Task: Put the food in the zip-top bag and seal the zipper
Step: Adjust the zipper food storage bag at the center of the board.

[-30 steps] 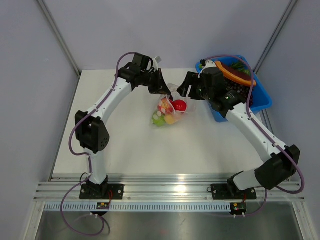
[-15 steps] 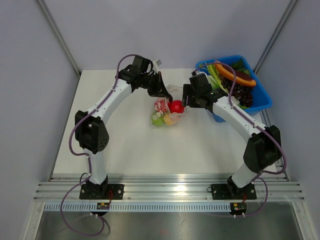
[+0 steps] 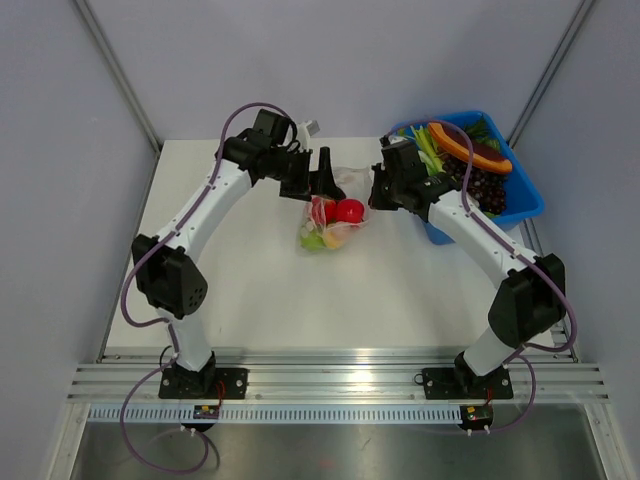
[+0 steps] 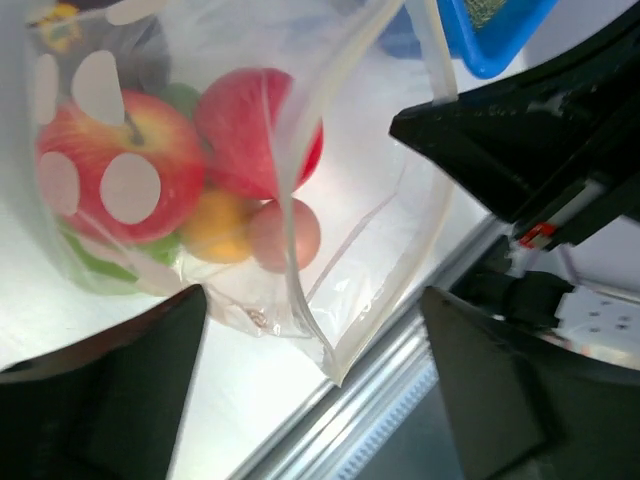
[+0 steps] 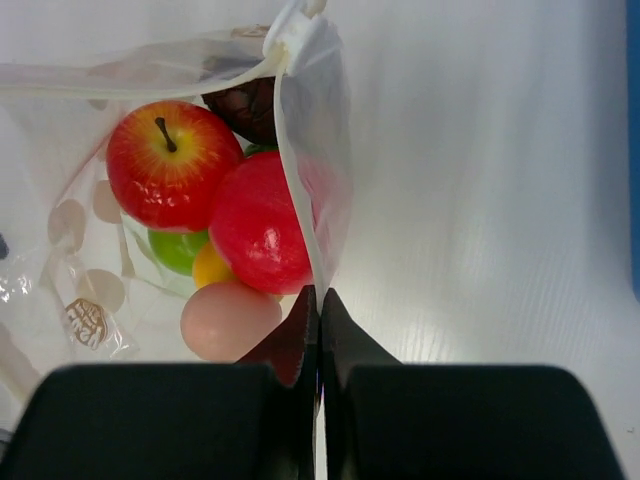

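the zip-top bag (image 3: 342,188) sits mid-worktop (image 3: 250,280) between the two arms. the food (image 5: 255,225) is inside it: a red apple (image 5: 168,165), a second red fruit, plus green, yellow and pale peach pieces. the right gripper (image 5: 318,300) is pinched tight on the zipper (image 5: 296,190). the left gripper (image 3: 312,176) stands wide, one finger on either side of the bag. a blue tray (image 3: 525,205) sits beside the right arm.

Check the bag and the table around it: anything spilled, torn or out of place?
Nothing looks spilled or torn: the food sits inside the zip-top bag. One thing stands out: the zipper gapes open, unsealed, with the right pincer shut on its edge and the left pincer open.
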Controlling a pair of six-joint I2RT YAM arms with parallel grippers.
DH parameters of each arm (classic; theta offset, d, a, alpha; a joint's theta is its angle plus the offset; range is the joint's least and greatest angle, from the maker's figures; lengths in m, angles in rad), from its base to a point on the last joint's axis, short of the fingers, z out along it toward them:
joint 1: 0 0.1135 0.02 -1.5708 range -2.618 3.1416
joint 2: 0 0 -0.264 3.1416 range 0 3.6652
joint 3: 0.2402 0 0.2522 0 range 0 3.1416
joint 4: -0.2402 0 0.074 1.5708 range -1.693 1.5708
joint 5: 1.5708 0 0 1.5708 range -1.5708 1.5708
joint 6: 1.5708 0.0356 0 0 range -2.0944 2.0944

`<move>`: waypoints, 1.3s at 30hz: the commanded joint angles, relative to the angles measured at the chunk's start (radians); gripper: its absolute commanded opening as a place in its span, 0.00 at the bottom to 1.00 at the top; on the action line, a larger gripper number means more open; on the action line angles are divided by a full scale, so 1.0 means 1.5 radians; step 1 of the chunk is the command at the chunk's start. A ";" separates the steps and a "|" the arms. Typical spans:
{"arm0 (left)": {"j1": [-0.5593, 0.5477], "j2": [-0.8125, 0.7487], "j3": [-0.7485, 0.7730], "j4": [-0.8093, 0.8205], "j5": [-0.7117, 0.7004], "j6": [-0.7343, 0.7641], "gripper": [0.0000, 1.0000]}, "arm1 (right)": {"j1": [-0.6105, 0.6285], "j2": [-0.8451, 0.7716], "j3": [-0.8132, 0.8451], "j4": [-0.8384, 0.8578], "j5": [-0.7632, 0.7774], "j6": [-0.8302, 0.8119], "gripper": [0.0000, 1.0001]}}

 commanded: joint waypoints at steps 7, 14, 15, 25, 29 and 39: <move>-0.107 -0.229 -0.145 0.006 -0.268 0.119 0.99 | -0.001 -0.058 0.011 0.042 -0.150 0.077 0.00; -0.178 -0.371 -0.342 0.150 -0.354 0.114 0.98 | 0.000 -0.112 -0.075 0.141 -0.217 0.195 0.00; -0.183 -0.376 -0.347 0.163 -0.366 0.123 0.95 | 0.000 -0.117 -0.085 0.152 -0.221 0.206 0.00; -0.206 -0.382 -0.344 0.278 -0.348 0.258 0.86 | 0.012 -0.132 -0.125 0.176 -0.233 0.235 0.08; -0.212 -0.378 -0.351 0.327 -0.304 0.322 0.87 | 0.011 -0.148 -0.125 0.155 -0.215 0.225 0.10; -0.246 -0.332 -0.375 0.393 -0.281 0.398 0.82 | 0.011 -0.159 -0.148 0.157 -0.214 0.225 0.13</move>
